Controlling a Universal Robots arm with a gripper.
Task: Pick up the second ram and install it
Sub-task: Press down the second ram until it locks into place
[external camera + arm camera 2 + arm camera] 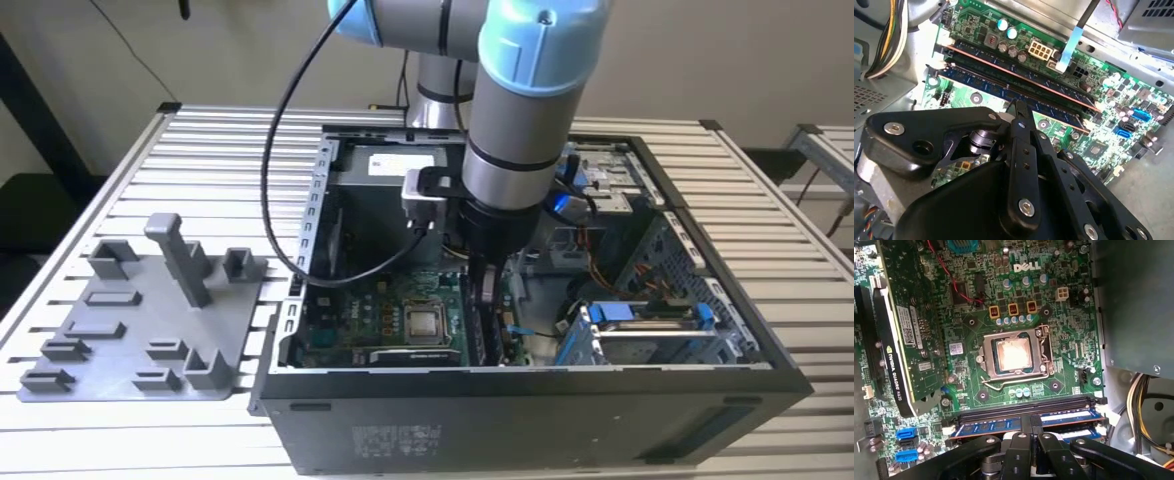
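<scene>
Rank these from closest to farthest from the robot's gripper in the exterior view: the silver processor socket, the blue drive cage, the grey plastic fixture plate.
Measured from the gripper, which is down inside the open computer case:
1. Processor socket, just toward the exterior view's left of the gripper, on the motherboard.
2. Blue drive cage, toward the exterior view's right, inside the case.
3. Grey fixture plate, outside the case, on the table at the exterior view's left.

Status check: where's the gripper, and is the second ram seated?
Gripper down inside the case, over the motherboard slots. Second ram at its tips, seating unconfirmed. No visible obstruction.

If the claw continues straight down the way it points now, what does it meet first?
Most likely the second ram in its motherboard slot: the claw points down right at it, though contact is unclear.
</scene>
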